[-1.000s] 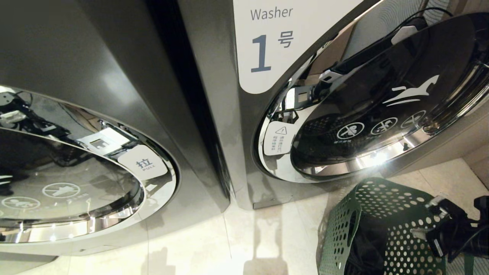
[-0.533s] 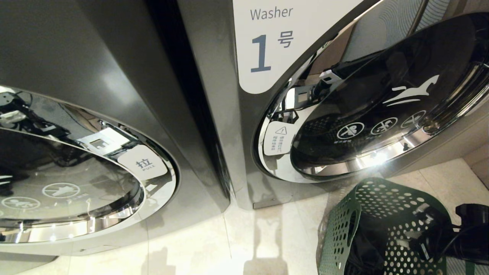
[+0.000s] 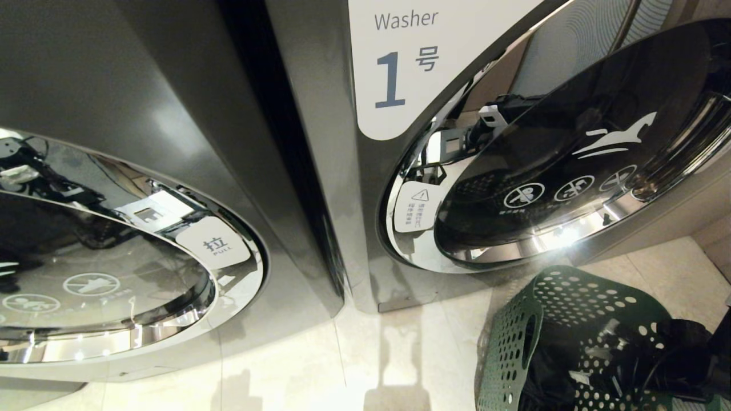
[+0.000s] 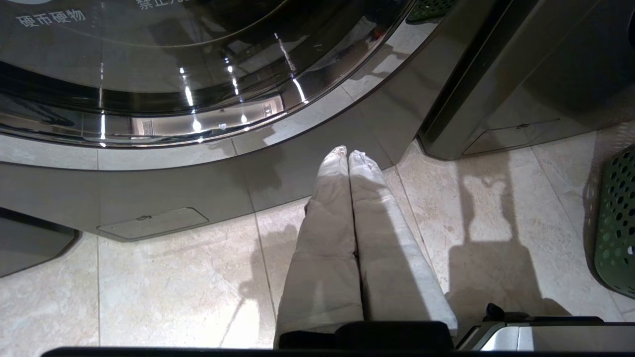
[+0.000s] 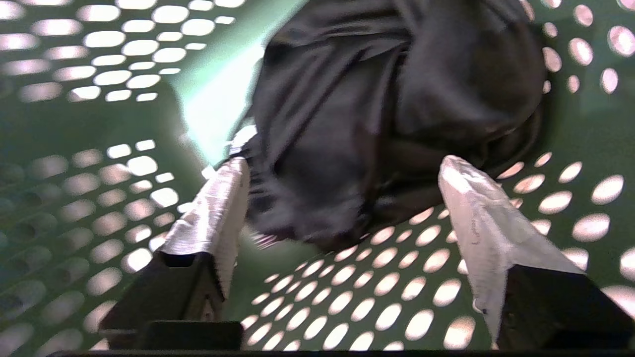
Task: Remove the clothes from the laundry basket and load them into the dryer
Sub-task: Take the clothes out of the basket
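The dark green laundry basket with round holes stands on the floor at the lower right. Black clothes lie bunched inside it. My right arm reaches down over the basket's right wall into it. In the right wrist view my right gripper is open inside the basket, one white-wrapped finger on each side of the near end of the clothes, with nothing gripped. My left gripper hangs shut and empty over the floor tiles. The dryer is out of view.
Two grey machine fronts with chrome-rimmed round doors fill the head view; the right one bears a "Washer 1" sign. The left door has a pull tab. Beige floor tiles lie between the machines and the basket.
My right arm has sunk from the basket's right rim down into the basket, towards the clothes. The left arm, basket and camera have stayed still.
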